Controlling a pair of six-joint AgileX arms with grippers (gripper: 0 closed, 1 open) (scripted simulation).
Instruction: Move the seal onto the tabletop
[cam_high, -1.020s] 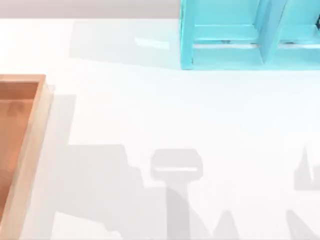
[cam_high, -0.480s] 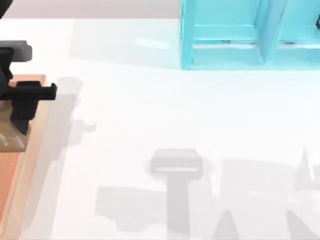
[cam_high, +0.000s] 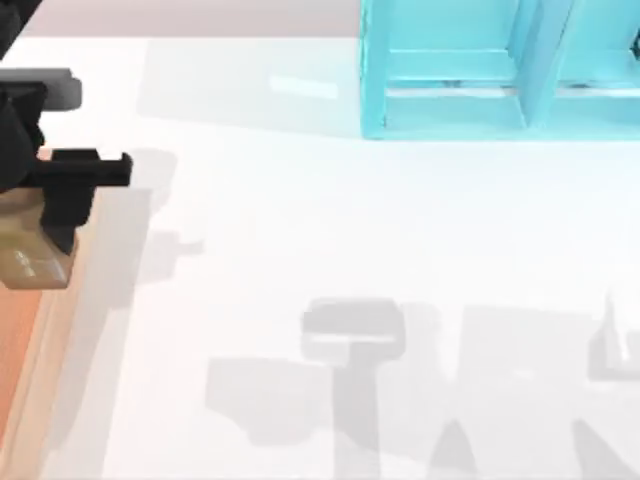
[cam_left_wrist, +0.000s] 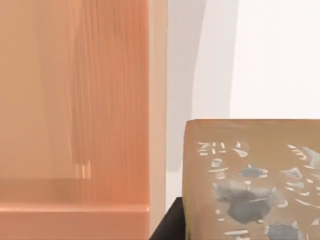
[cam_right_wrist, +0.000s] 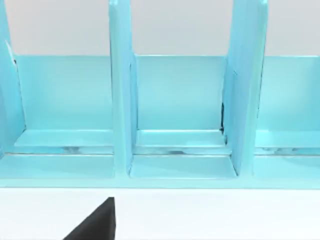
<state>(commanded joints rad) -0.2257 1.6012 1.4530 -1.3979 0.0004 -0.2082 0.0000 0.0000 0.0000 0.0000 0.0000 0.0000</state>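
The seal (cam_high: 33, 262), a tan-brown block with pale marks, hangs in my left gripper (cam_high: 48, 238), which is shut on it at the table's left edge. It is above the right rim of the orange-brown wooden tray (cam_high: 22, 370). In the left wrist view the seal (cam_left_wrist: 255, 185) is large and close, with the tray's rim (cam_left_wrist: 157, 100) beside it and the white tabletop (cam_left_wrist: 275, 55) beyond. A black part of my right gripper (cam_right_wrist: 97, 222) faces the shelf unit from over the tabletop (cam_right_wrist: 210, 215).
A turquoise shelf unit (cam_high: 500, 70) with upright dividers (cam_right_wrist: 122, 100) stands at the back right. The white tabletop (cam_high: 330, 220) spreads wide between tray and shelf, crossed by grey arm shadows near the front.
One second ago the top view held no arm. The left gripper then came in over the tray with the seal and has since carried it slightly right, toward the tray's right rim.
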